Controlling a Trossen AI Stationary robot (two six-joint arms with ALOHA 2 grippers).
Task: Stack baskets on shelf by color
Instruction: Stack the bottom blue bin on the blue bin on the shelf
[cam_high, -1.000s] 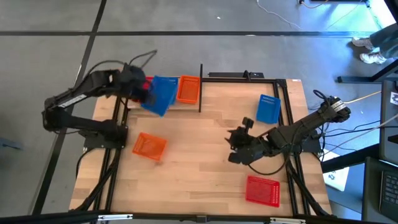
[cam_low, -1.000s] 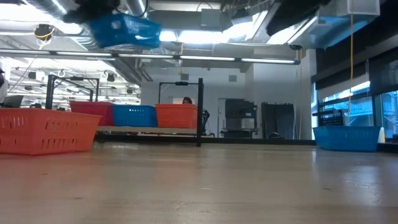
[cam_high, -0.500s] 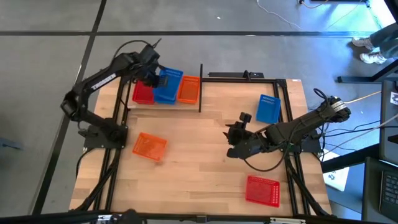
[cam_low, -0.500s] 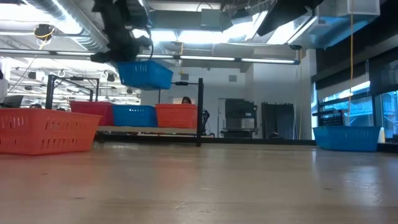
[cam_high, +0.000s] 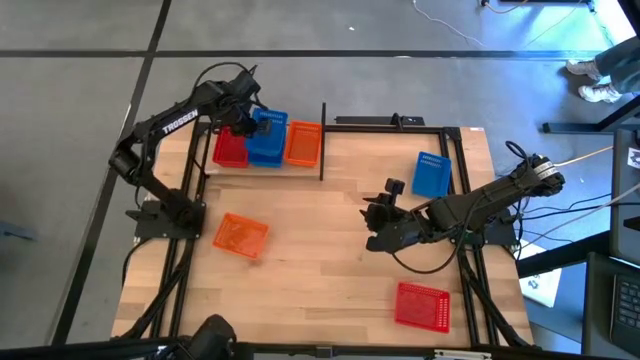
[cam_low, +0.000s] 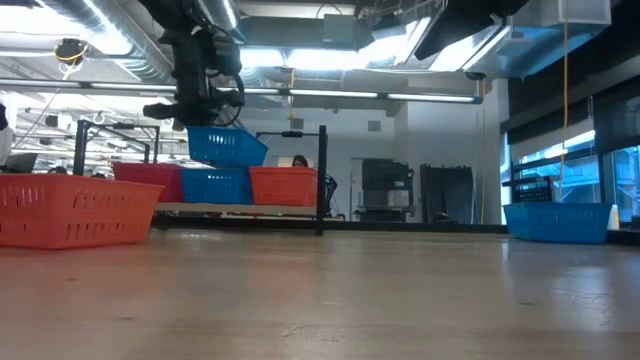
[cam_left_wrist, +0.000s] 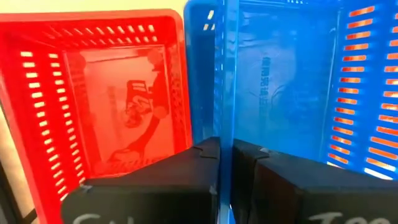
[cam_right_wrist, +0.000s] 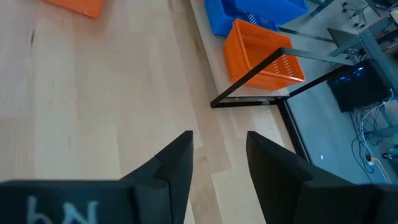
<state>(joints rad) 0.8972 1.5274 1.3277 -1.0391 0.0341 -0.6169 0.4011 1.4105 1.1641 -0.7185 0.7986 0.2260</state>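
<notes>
My left gripper (cam_high: 247, 120) is shut on a blue basket (cam_low: 228, 147), which hangs tilted just over another blue basket (cam_low: 215, 186) on the shelf (cam_high: 322, 142) at the table's far left. On the shelf, a red basket (cam_high: 229, 150) stands to the left of the blue one and an orange basket (cam_high: 303, 143) to its right. My right gripper (cam_high: 375, 226) hovers open over the middle of the table with nothing between its fingers (cam_right_wrist: 177, 160). My left gripper pinches the blue basket's left long wall (cam_left_wrist: 224, 127), the one beside the red basket (cam_left_wrist: 118, 93). One finger (cam_left_wrist: 273, 163) is inside the basket and the other outside. The fingers come from above, pointing steeply down. The basket hangs tilted; whether it touches the basket below, I cannot tell.
An orange basket (cam_high: 240, 234) lies on the table's left part, a blue one (cam_high: 431, 175) at the far right and a red one (cam_high: 422, 304) at the near right. A black upright post (cam_low: 322, 180) stands at the shelf's right end.
My left gripper has carried the blue basket toward the table's right and far edges and down, from high beside the shelf's left end to just over the blue basket on the shelf. The basket has stayed tilted in the hold.
</notes>
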